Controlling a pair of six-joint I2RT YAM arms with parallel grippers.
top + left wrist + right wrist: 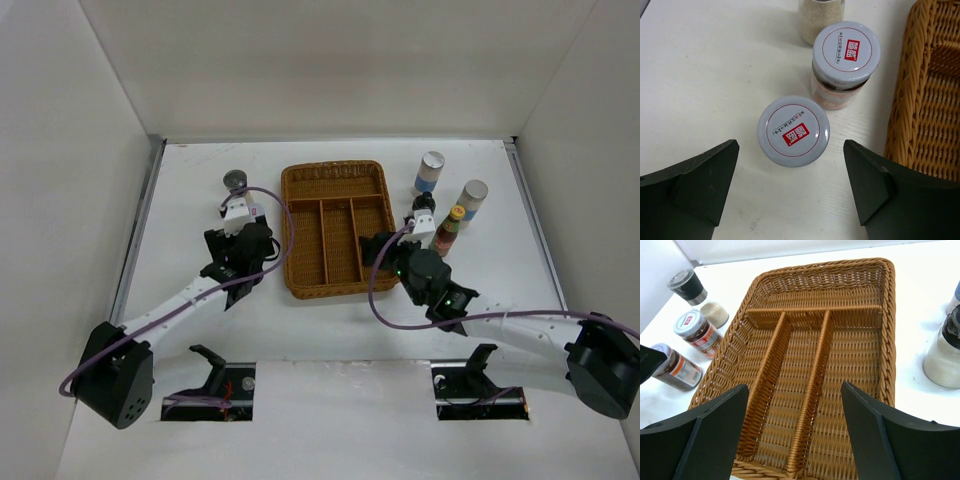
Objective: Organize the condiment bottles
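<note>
In the left wrist view my left gripper [790, 186] is open, its fingers either side of a pink-white-lidded jar [793, 131] below. A second such jar [846, 48] stands just beyond, then the grey-lidded jar's glass body [821, 17]. From above, the left gripper [243, 228] covers the nearer jar; the grey-lidded jar [236, 181] shows beyond it. My right gripper [378, 248] is open and empty over the near right end of the wicker tray [880, 340]. Two silver-capped shakers [430, 172] [471, 199], the yellow-capped dark bottle [449, 230] and the black-capped white bottle [424, 205] stand right of the tray.
The divided wicker tray [335, 175] sits mid-table between the two bottle groups, with nothing in its compartments. Its woven wall [927, 100] is close to the right of the left gripper. White walls enclose the table on the left, back and right.
</note>
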